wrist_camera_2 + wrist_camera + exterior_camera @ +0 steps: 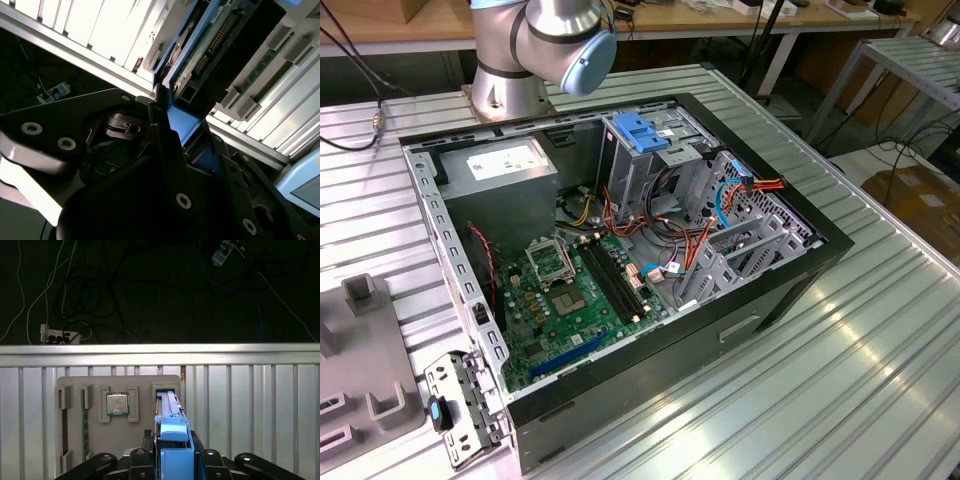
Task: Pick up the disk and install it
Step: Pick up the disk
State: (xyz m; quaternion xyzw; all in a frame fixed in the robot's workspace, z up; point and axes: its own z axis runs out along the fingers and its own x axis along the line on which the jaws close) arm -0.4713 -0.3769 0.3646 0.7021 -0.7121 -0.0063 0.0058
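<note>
the gripper [175, 454] has its fingers [141, 460] clamped on the blue rails of the disk [172, 422], which stands on edge between them, its far end in a slot of the grey tray [145, 384].

Ribbed aluminium bench [880, 360]: bare metal, glossy and strongly reflective. Black computer case [620, 420]: matt painted sheet metal outside, dull bare grey steel frame inside. Flat grey holder tray [100, 440]: smooth matt plastic. Silver-grey metal disk [172, 430]: satin finish, with smooth bright blue plastic rails. Jaws: matt black metal, bright screw heads.
</note>
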